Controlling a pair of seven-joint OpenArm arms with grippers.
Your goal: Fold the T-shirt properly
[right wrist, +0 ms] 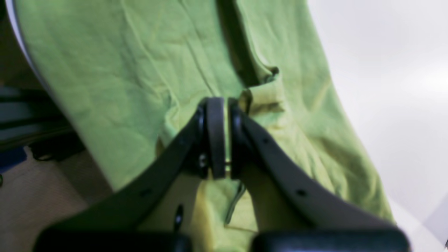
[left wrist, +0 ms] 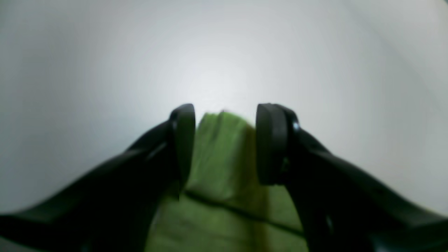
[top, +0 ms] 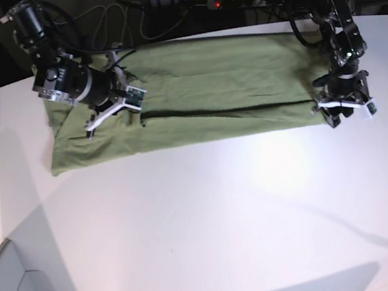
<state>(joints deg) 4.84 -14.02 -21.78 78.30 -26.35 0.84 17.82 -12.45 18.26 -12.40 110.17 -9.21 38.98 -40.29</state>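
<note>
Clearly, the T-shirt (top: 194,95) is spread along the far side of the white desk (top: 212,222), already brought into a long band with 1 layer laid over another; a dark fold line is seen along its middle. The cloth is judged to be soft, light and limp, so it will sag and wrinkle when lifted and must be taken at edges or corners, not in the middle. The right claw (right wrist: 225,136) is closed but empty above the band's end, where a hem is seen. The left claw (left wrist: 224,143) stands wide over the opposite end, with the green edge between its jaws but not gripped. A corner hold is judged suitable there.
</note>
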